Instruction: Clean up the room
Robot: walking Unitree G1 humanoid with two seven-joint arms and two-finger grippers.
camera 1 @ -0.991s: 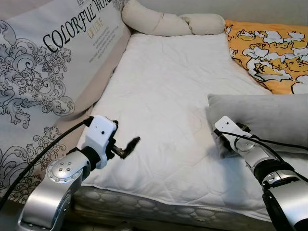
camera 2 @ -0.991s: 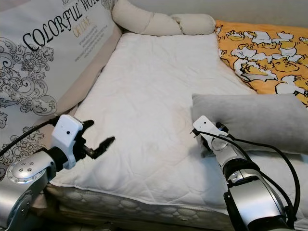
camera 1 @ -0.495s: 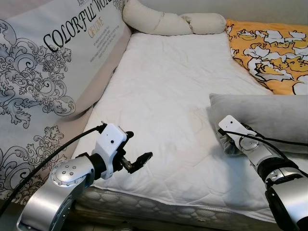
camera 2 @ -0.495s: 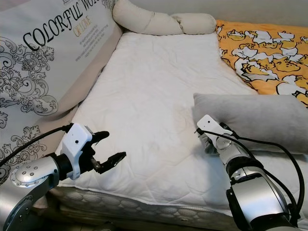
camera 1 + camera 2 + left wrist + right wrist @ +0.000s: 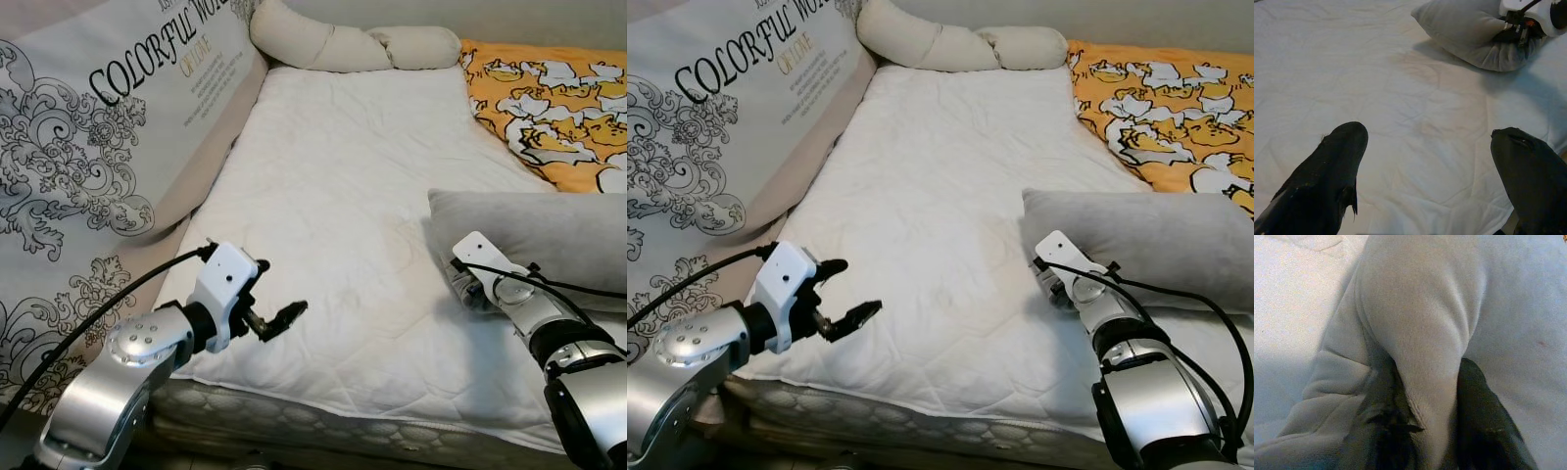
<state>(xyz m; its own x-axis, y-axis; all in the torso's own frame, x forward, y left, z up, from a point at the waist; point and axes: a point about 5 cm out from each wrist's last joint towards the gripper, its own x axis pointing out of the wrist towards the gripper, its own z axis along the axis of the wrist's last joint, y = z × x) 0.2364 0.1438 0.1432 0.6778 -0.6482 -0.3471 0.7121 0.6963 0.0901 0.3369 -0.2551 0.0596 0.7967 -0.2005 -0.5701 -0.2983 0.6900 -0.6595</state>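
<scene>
A grey pillow [image 5: 534, 235] lies on the right side of the white mattress [image 5: 333, 186]. My right gripper [image 5: 1425, 406] is shut on a fold at the pillow's near left corner [image 5: 1058, 284], the black fingers [image 5: 1479, 411] pinching the grey fabric. My left gripper [image 5: 269, 315] hovers open over the mattress's near left part, nothing between its fingers [image 5: 1327, 176]. In the left wrist view the pillow [image 5: 1469, 34] and the right wrist lie ahead across the sheet.
An orange duck-print blanket [image 5: 549, 98] covers the bed's far right. A cream bolster [image 5: 343, 44] lies at the head. A large printed cushion [image 5: 88, 147] leans along the left side. The mattress's front edge [image 5: 323, 401] runs just below my arms.
My left gripper has kept roughly the same height and stays open. My right gripper, still holding the pillow corner, has shifted a little to the right with it.
</scene>
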